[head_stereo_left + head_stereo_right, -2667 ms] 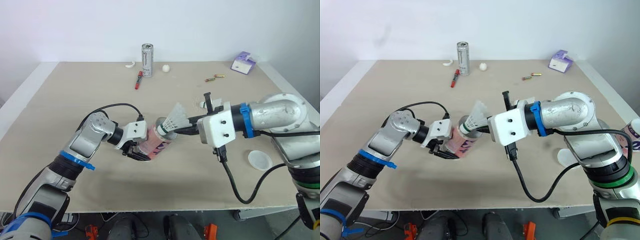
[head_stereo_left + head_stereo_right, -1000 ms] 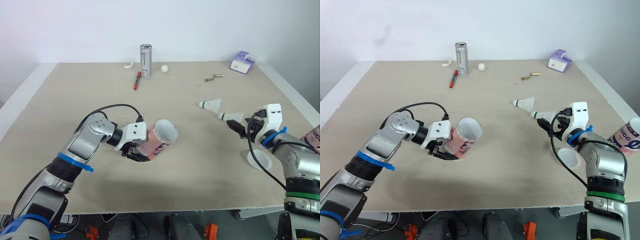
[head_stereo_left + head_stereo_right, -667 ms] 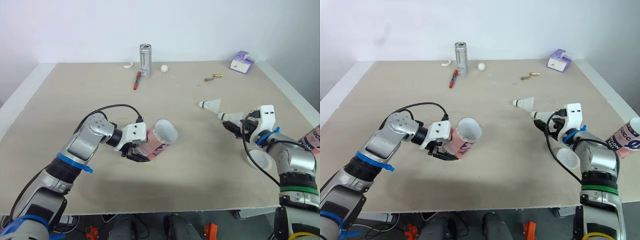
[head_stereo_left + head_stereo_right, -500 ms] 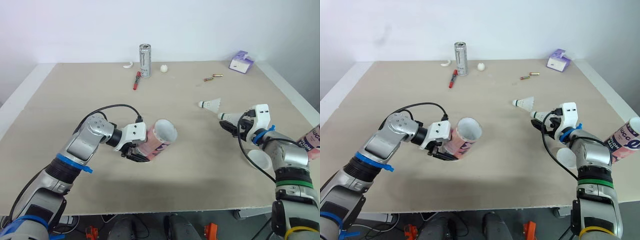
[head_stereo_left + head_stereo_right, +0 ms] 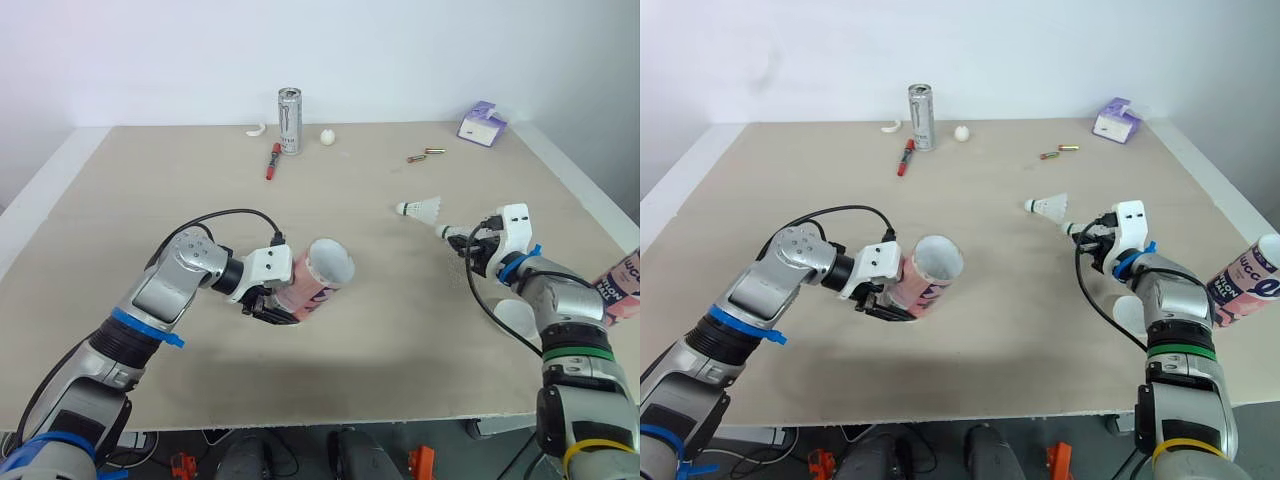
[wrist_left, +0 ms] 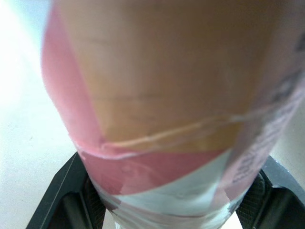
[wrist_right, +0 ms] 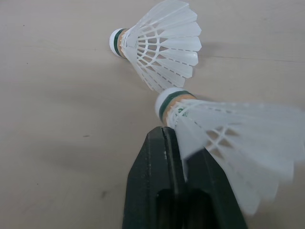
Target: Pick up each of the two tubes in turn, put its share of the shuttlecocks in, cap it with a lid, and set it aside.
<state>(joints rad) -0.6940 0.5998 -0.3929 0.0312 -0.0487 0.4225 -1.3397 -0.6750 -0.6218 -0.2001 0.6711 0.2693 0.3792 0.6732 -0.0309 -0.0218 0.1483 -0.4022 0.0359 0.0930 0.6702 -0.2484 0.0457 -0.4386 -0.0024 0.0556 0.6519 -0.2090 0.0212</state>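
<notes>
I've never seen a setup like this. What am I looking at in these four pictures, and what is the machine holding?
This is a two-armed robot at a table. The two wide pictures come from cameras in its head; the two close-ups come from a camera on each wrist. Its left gripper is shut on an open pink tube. Its right gripper pinches a shuttlecock by its feathers; a loose shuttlecock lies beside it. Also on the table: a white lid, a can, a marker, a small ball and a purple box. A second tube shows at the far right.
</notes>
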